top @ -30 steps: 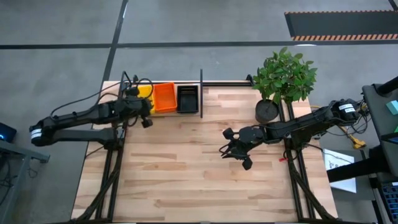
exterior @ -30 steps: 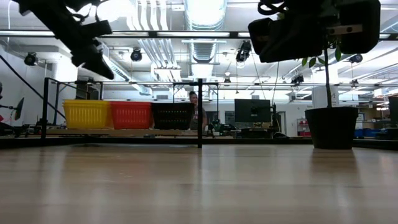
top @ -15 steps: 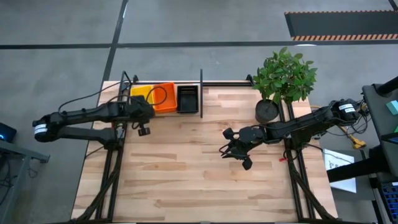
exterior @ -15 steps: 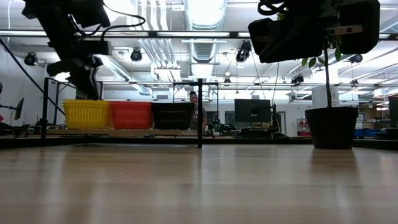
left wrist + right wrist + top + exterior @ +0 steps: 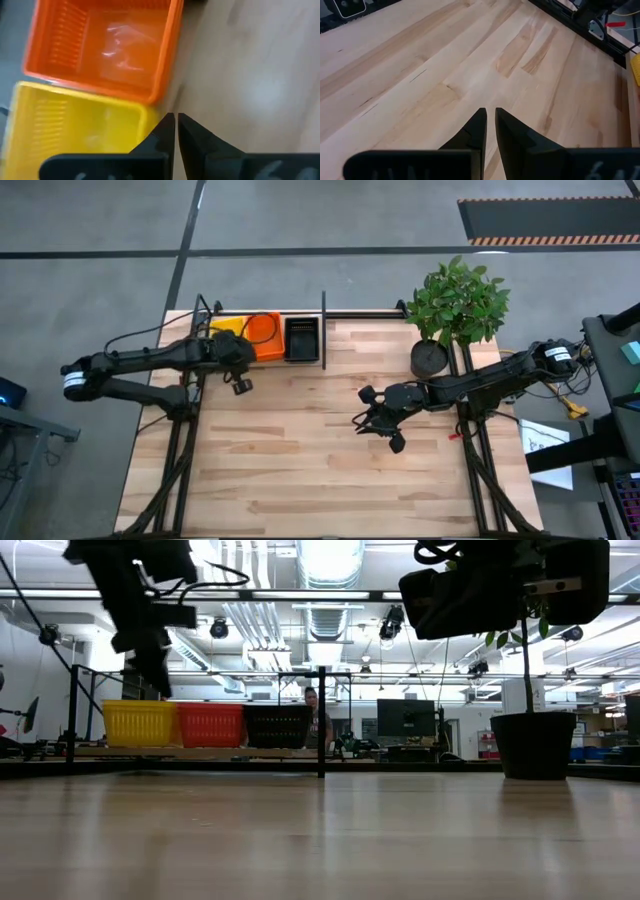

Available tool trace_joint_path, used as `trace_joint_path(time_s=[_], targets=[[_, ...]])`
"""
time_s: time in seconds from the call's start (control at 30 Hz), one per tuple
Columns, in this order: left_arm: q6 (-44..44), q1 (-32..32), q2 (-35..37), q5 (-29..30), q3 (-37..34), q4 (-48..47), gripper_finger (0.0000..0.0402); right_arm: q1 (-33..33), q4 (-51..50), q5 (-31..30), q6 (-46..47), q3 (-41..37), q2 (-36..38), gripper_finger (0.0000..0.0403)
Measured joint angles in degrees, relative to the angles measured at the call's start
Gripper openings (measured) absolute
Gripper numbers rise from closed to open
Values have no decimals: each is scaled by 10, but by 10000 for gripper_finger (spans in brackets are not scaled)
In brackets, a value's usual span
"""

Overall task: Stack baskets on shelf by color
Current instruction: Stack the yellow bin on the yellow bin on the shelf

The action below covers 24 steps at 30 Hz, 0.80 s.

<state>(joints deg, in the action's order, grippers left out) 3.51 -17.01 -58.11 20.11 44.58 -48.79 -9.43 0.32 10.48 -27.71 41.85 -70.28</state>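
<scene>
A yellow basket (image 5: 226,328), an orange basket (image 5: 266,336) and a black basket (image 5: 301,338) stand side by side on the shelf (image 5: 360,314) at the table's far edge, left of its divider post (image 5: 323,330). In the low view they show as yellow (image 5: 139,724), orange (image 5: 211,725) and black (image 5: 277,726). My left gripper (image 5: 240,385) hangs shut just in front of the yellow (image 5: 75,135) and orange (image 5: 105,45) baskets, pointing steeply down, above the tabletop (image 5: 155,675). My right gripper (image 5: 372,420) waits shut over the table's middle right (image 5: 490,112).
A potted plant (image 5: 429,358) stands at the far right beside the shelf's end. The slatted wooden tabletop (image 5: 300,450) stretches between the two arms. A person sits in the room beyond the shelf (image 5: 314,705).
My left gripper has sunk slightly in front of the baskets and tipped to point more steeply down. The yellow basket still shows partly covered in the high view. The baskets have not moved.
</scene>
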Motion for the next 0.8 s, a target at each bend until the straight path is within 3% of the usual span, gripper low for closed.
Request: trace_joint_path(time_s=[0.17, 0.27, 0.47, 0.6, 0.8], targets=[[-117, 2, -50, -119, 64, -36, 5, 1, 0, 0, 1, 0, 0, 31], [-192, 2, -82, -142, 90, -112, 5, 1, 0, 0, -1, 0, 0, 31], [-240, 2, -143, -82, 88, -280, 5, 1, -1, 0, -3, -4, 0, 31], [-242, 1, -169, -70, 85, -277, 5, 1, -1, 0, -4, -5, 0, 31], [-257, -6, -200, 31, 85, -287, 5, 1, 0, 0, -9, -6, 0, 31]])
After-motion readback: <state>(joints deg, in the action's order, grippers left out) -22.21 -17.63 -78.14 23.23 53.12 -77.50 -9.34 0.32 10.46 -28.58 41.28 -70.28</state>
